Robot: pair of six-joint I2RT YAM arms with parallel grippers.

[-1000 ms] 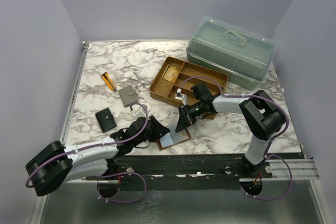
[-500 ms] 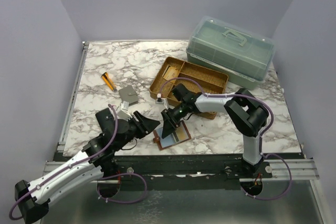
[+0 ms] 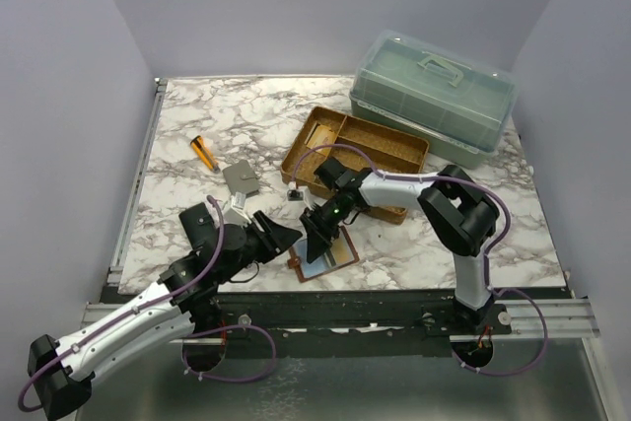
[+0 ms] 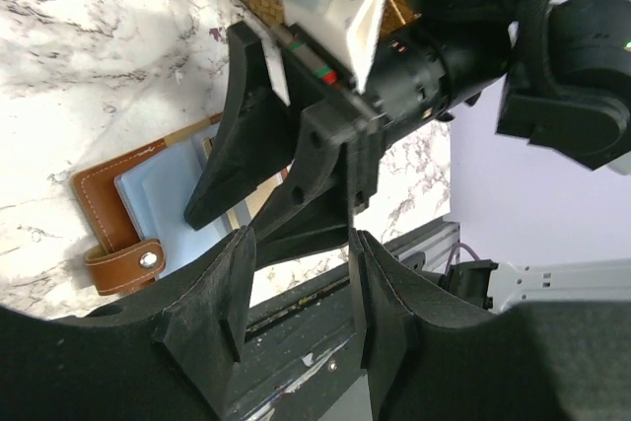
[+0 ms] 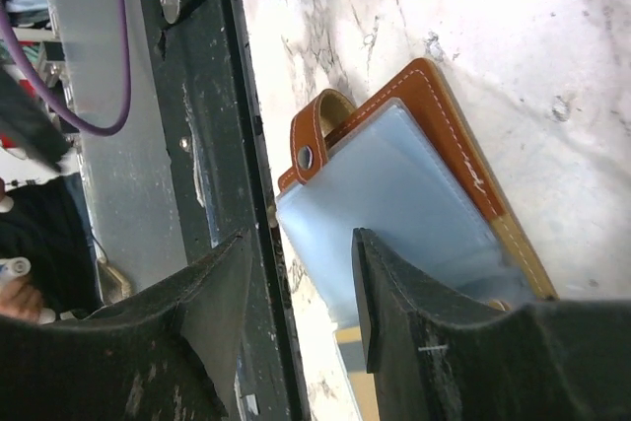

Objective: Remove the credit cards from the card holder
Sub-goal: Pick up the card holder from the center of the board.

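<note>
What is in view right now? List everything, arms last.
table: one, white-grey marble, under everything
toolbox: one, pale green, lid shut, far right
tray: one, tan-brown, divided, centre
marker: one, orange and black, left
grey wallet: one, grey, left of the tray
card holder: one, brown, light-blue face, lying open at the near edge
credit cards: cannot count, mostly hidden
left arm: one, black and white, jaws open, empty, pointing at the card holder
right arm: one, black and white, jaws open over the card holder
</note>
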